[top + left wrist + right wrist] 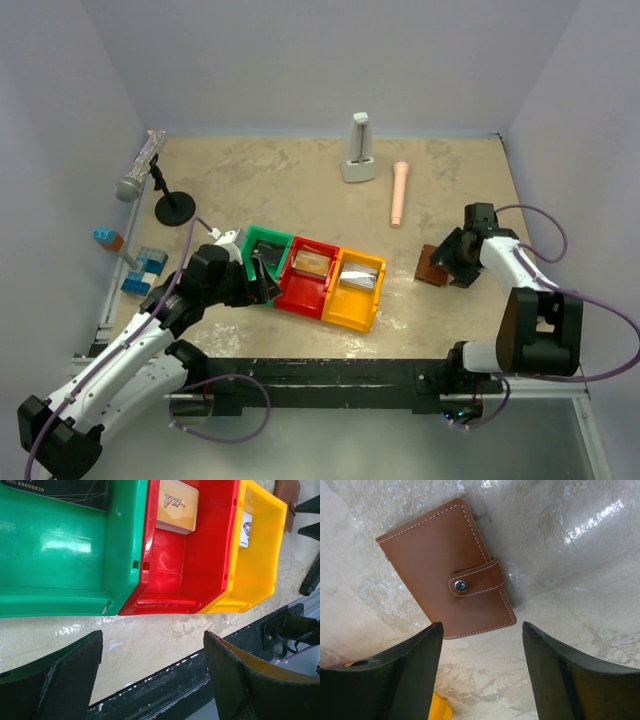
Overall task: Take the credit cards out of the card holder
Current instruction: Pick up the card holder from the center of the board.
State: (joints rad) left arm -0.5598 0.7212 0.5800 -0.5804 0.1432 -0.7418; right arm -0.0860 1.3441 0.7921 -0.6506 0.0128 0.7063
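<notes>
The card holder [440, 570] lies shut on the table, brown with white stitching, its snap tab fastened. In the top view the card holder [430, 267] sits right of the yellow bin. My right gripper [481, 628] is open and empty, hovering just over the holder's near edge without touching it; it also shows in the top view [455, 257]. My left gripper [154, 635] is open and empty, over the table at the near side of the bins, by the green bin in the top view [262, 287]. A black card [65, 490], a gold VIP card [177, 505] and a white card [245, 529] lie in the bins.
Green bin [262, 233], red bin [298, 300] and yellow bin [350, 316] stand joined in a row mid-table. A microphone on a stand [140, 168] and blue blocks [145, 270] are at the left. A white stand [358, 150] and a pink cylinder [399, 193] are at the back.
</notes>
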